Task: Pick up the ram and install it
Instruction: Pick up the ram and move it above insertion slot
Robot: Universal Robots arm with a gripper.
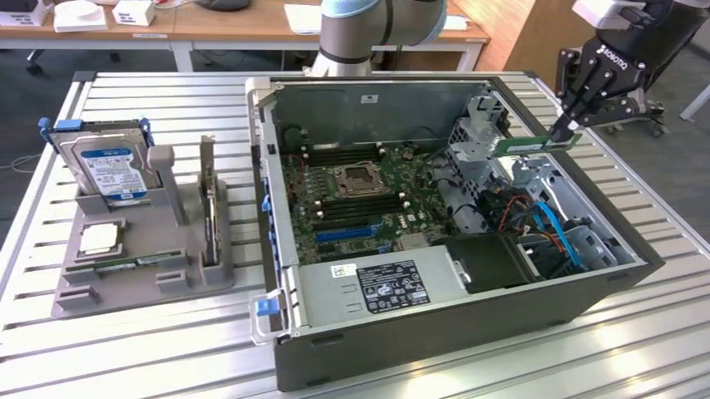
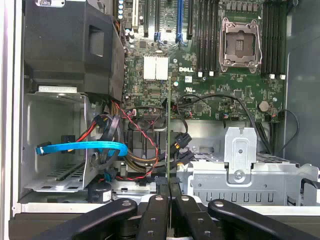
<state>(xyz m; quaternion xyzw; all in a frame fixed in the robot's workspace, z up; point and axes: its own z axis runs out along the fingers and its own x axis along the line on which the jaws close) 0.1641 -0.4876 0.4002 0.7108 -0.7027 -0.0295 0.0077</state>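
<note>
The 1 gripper (image 1: 566,133) is closed tight on 1 ram (image 1: 530,146), pinching the end of the green stick that lies toward the exterior view's right. The stick lies level in the air above the metal drive cage (image 1: 480,137) of the 1 open computer case (image 1: 444,332), apart from the motherboard (image 1: 355,208) and its 1 CPU socket (image 1: 357,177). In the wrist view the ram (image 2: 171,125) shows edge-on between 2 fingertips (image 2: 162,189). A grey holder (image 1: 133,287) beside the case carries 1 hard drive (image 1: 108,170), 1 expansion card (image 1: 208,199) and 1 second ram stick (image 1: 125,265).
</note>
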